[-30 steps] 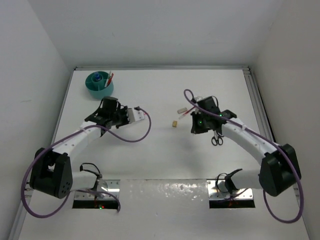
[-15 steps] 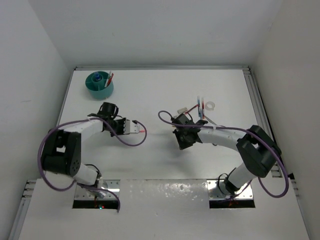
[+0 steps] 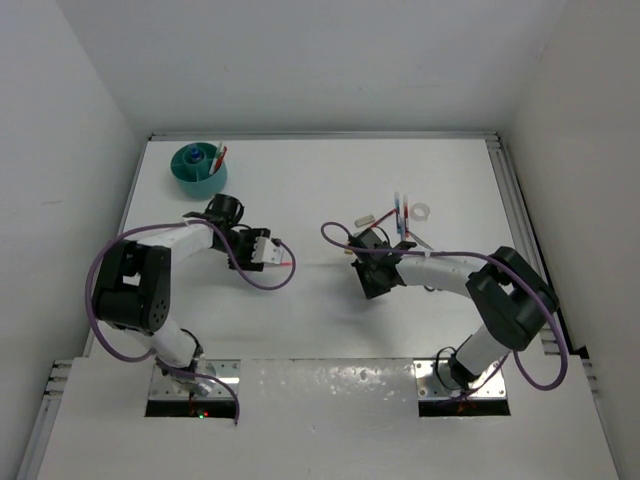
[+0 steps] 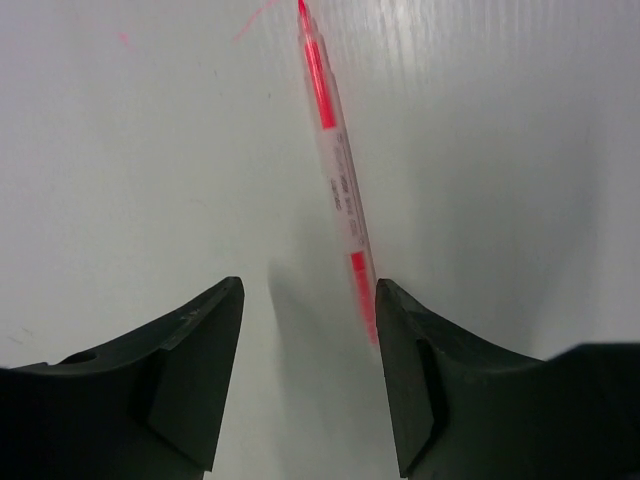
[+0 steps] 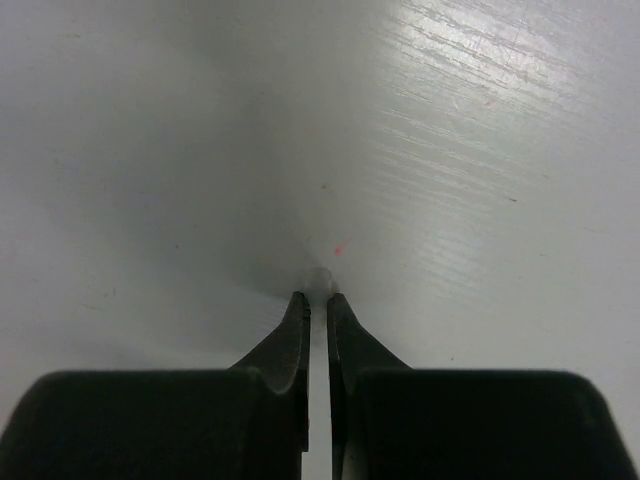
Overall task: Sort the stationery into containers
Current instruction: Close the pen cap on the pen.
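A red pen [image 4: 338, 170] lies on the white table, its near end touching the inner edge of the right finger of my left gripper [image 4: 305, 290]. That gripper is open and grips nothing. From above, the left gripper [image 3: 272, 253] is left of centre with the red pen [image 3: 287, 262] at its tip. The teal tub [image 3: 199, 168] stands at the back left with pens upright in it. My right gripper [image 3: 372, 283] [image 5: 318, 295] is shut, its tips down at the bare table. More pens [image 3: 401, 212] and a white tape roll [image 3: 421, 212] lie behind it.
A small white item [image 3: 366, 217] lies just behind the right gripper. Purple cables loop off both arms. White walls close in the table on the left, back and right.
My left gripper's jaws have opened and let go of the red pen, which now rests on the table. The right gripper moved down to the table and stayed shut.
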Tool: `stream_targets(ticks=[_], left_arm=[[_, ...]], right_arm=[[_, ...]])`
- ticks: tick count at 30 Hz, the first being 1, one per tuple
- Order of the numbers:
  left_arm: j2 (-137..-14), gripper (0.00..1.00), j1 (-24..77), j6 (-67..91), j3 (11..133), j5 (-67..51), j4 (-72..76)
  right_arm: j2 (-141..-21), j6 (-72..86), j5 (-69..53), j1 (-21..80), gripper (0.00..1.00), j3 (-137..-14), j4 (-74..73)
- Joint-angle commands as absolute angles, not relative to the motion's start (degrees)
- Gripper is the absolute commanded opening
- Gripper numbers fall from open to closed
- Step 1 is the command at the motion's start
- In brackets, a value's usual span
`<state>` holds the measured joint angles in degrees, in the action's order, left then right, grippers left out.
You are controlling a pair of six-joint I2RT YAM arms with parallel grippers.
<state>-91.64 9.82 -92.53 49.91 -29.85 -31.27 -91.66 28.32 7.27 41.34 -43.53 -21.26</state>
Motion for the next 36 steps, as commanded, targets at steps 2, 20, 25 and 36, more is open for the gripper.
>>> stream_targets(ticks=[2,20,25,36], left_arm=[[-94.0,0.52,13.2,-90.4,51.0,-31.7,-32.6],[-96.8,0.09,22.8,-74.3,46.1,-14.9,-22.1],[-95.8,0.0,23.0,-74.8,46.2,-15.2,-21.5],[-77.7,0.0,20.3,-86.6,39.1,-19.5,10.9]], right_arm=[[-93.9,27.4,9.6,40.9,0.0,-43.9,-21.7],[-93.5,27.9,10.4,40.7,0.0,-43.3,-22.5],[-91.8,25.6,6.8,40.3,0.0,-43.0,-22.1],[-82.2,12.2,-17.3,37.7,0.0,-49.4,-28.3]])
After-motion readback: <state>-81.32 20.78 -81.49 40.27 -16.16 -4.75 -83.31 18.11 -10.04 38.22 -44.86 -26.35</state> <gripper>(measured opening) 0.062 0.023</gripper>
